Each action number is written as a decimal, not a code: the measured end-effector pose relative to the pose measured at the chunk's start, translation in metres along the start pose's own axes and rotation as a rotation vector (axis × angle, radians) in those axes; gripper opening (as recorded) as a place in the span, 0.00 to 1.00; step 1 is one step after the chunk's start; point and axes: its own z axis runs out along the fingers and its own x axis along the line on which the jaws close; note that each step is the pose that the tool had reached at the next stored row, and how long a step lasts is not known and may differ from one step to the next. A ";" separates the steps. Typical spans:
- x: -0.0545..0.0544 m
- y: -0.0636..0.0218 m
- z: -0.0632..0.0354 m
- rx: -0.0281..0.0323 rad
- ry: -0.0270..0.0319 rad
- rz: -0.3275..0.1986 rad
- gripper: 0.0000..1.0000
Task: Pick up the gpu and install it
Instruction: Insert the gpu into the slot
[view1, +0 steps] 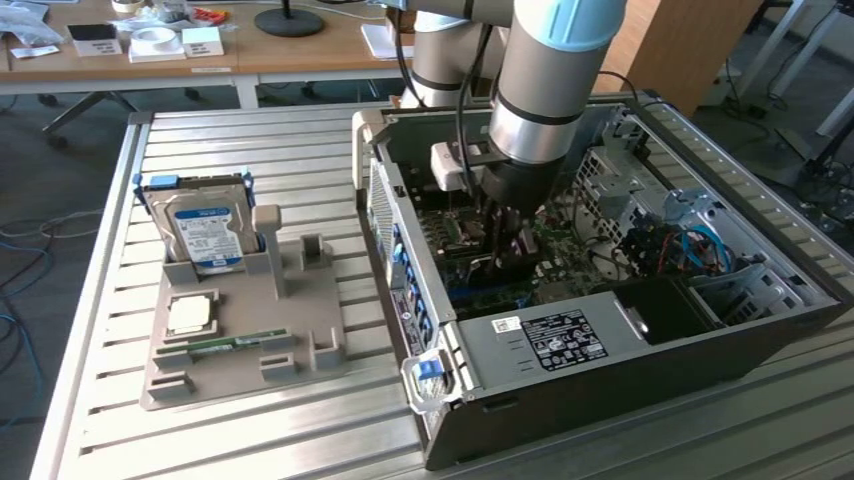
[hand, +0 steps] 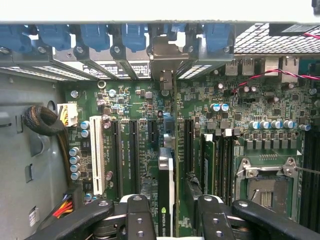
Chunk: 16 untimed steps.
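Slatted aluminium worktable (view1: 267, 420) in the foreground; behind it a long wooden desk (view1: 267, 55) carrying small white boxes (view1: 167, 42) and a round black lamp base (view1: 288, 22); grey floor (view1: 54, 190) with loose cables.

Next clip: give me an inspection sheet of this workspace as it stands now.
Surface: ribbed metal table, carrying a grey parts tray and an open black computer case.
Job's things: thin black gpu card standing edge-on over the green motherboard, its bracket at the rear slots.
Clutter: silver hard drive with blue-white label, green RAM stick, on the tray.
Gripper: gripper open, fingers either side of the card.
Cables: blue and red cables inside the case.
Surroundings: wooden desk behind.
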 end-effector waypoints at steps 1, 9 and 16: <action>0.000 0.0000 0.0014 -0.0001 0.0000 0.000 0.40; 0.000 0.0001 0.0027 -0.0001 0.0001 0.000 0.40; 0.000 0.0001 0.0026 -0.0001 0.0002 0.000 0.27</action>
